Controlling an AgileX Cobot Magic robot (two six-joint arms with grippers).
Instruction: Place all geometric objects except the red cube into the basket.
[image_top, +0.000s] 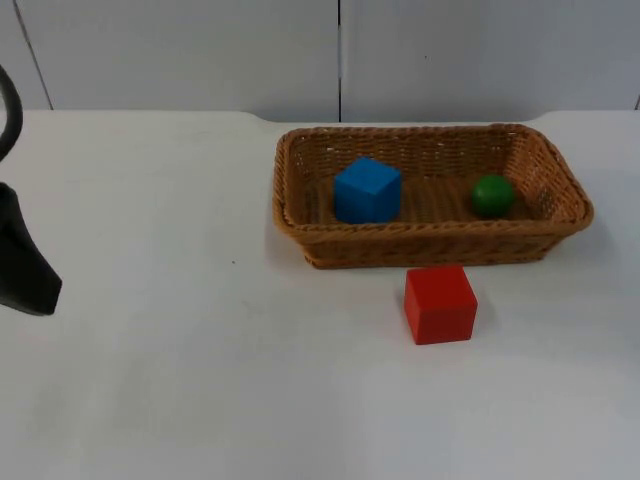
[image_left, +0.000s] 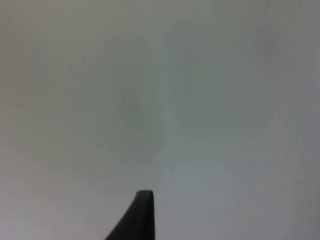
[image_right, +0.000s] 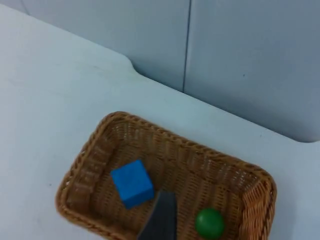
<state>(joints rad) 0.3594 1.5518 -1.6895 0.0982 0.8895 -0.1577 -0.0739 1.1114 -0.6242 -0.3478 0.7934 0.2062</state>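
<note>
I am finding no writing, label, brand, number or sign that can be read anywhere in front of me. The faces of the things I am looking at are showing plain colour or bare weave, and the wall panels behind them are carrying no lettering either.

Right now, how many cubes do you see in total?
2. The blue cube lies inside the basket, toward its left end. The red cube stands on the table, just in front of the basket. Nothing appears hidden.
</note>
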